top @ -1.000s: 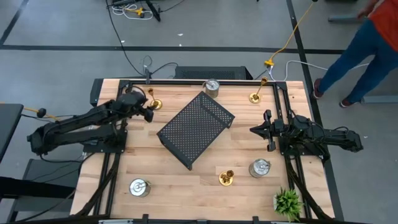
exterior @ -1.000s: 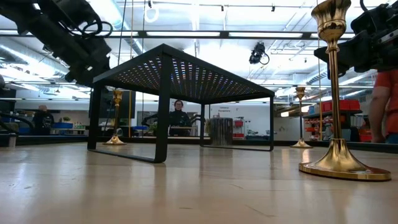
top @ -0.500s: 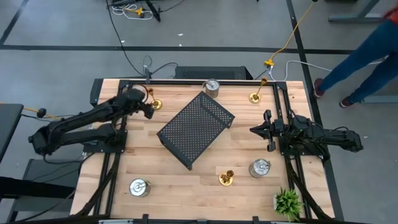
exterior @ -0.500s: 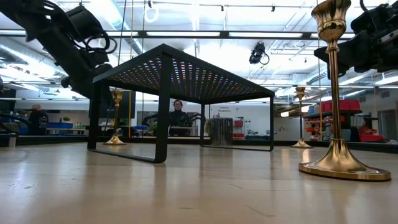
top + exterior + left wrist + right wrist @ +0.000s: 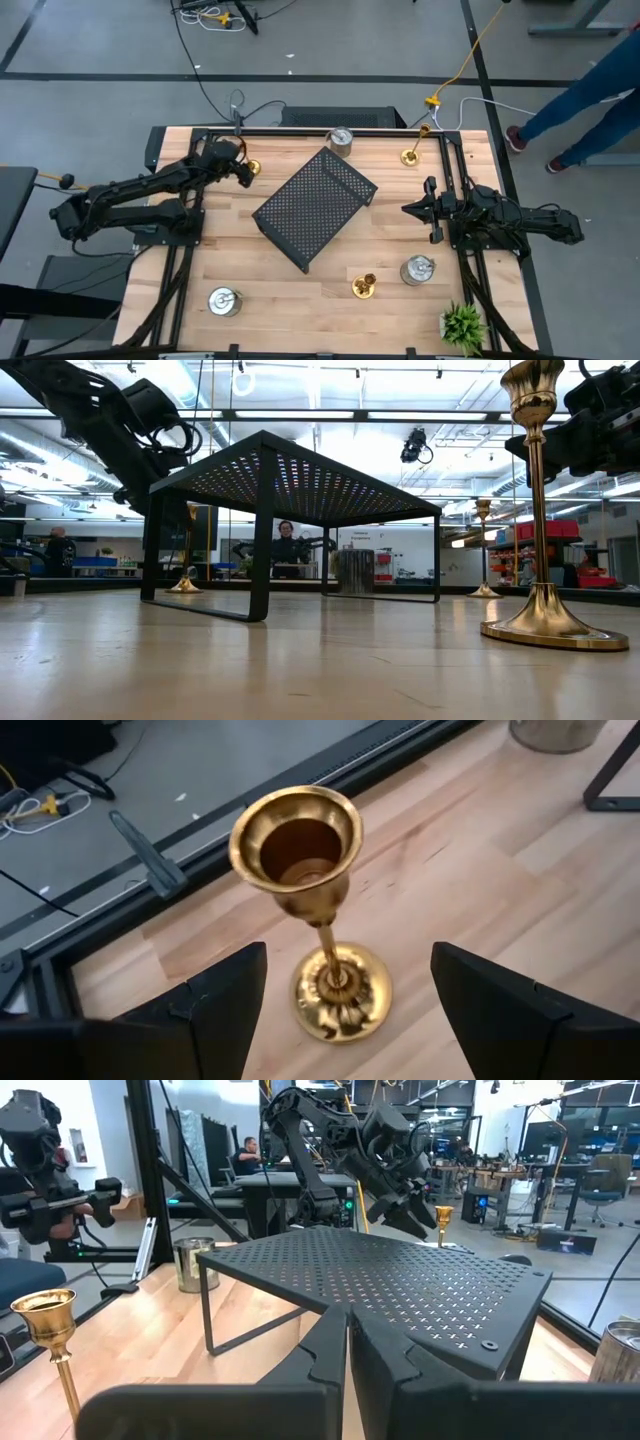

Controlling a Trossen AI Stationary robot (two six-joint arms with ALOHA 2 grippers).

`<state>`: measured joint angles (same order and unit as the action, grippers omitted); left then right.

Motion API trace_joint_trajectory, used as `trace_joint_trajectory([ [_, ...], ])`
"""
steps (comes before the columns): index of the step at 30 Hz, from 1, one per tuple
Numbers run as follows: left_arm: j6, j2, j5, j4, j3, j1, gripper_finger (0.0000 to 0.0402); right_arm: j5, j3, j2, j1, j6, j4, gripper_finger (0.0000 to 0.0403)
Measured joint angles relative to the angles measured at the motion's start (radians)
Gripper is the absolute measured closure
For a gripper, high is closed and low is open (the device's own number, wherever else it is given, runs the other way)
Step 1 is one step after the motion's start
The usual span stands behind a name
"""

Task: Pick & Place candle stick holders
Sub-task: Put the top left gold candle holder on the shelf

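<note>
A gold candle stick holder [image 5: 249, 167] stands upright on its round base at the table's far left; it also shows in the left wrist view [image 5: 305, 890]. My left gripper [image 5: 241, 172] is open, and its fingers [image 5: 225, 1005] stand on either side of this holder without touching it. My right gripper [image 5: 412, 209] is shut and empty at mid right, level with the table [image 5: 348, 1355]. Two more gold holders [image 5: 411, 156] [image 5: 364, 287] and three silver ones [image 5: 341, 141] [image 5: 418, 269] [image 5: 224, 301] stand on the table.
A big black perforated tray [image 5: 315, 207] stands on its legs in the table's middle. A small green plant [image 5: 463, 324] stands at the near right corner. A black rail [image 5: 320, 131] runs along the far edge. A person's legs [image 5: 585, 85] show on the floor beyond the far right.
My left gripper has gone down and toward the table's far edge, closing in on the gold holder at the far left. The person beyond the table has leaned farther right.
</note>
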<state>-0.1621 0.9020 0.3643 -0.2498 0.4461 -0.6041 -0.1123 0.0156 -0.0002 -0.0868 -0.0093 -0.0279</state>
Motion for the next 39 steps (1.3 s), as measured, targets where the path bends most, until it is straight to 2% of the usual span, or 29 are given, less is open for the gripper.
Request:
trace_joint_trajectory([
  [7,-0.001,0.047,0.042,0.023,0.000,-0.001,0.0108,0.000,0.000,0.000,0.000,0.000,0.000,0.0380],
  [15,-0.003,0.087,0.016,0.022,0.000,-0.029,0.0103,0.000,0.000,0.000,0.000,0.000,0.000,0.0380],
  [21,-0.010,0.087,0.014,0.051,0.000,-0.051,0.0069,0.000,0.000,0.000,0.000,0.000,0.000,0.0380],
  [27,-0.008,0.086,-0.029,0.109,0.000,-0.055,0.0039,0.000,0.000,0.000,0.000,0.000,0.000,0.0380],
  [35,0.088,0.086,-0.019,0.185,0.000,-0.055,0.0041,0.000,0.000,0.000,0.000,0.000,0.000,0.0380],
  [39,0.090,0.086,-0.006,0.186,0.000,-0.055,0.0041,0.000,0.000,0.000,0.000,0.000,0.000,0.0380],
])
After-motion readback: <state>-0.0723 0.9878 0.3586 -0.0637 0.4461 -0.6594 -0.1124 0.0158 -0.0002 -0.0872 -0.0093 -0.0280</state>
